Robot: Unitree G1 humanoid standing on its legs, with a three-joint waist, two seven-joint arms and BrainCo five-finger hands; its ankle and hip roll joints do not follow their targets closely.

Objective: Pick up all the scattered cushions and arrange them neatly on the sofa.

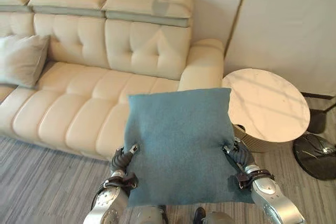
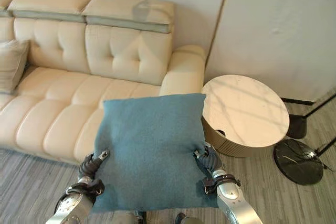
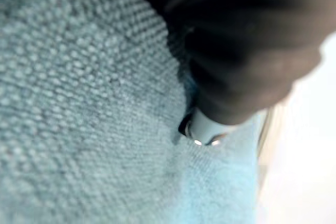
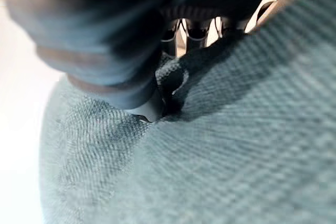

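Observation:
A square blue cushion [image 1: 181, 142] hangs in the air in front of the cream sofa [image 1: 105, 93], held flat between both hands. My left hand [image 1: 123, 159] pinches its left edge, the thumb dug into the weave [image 3: 202, 129]. My right hand [image 1: 237, 154] grips the right edge, the thumb pressed into the cloth [image 4: 152, 111]. A beige cushion [image 1: 22, 59] leans against the sofa's backrest at the far left.
A round marble-topped side table [image 1: 268, 103] stands just right of the sofa's armrest [image 1: 202, 64]. A floor lamp's dark round base [image 1: 315, 156] sits on the striped grey floor at the right. The sofa seat before the blue cushion is bare.

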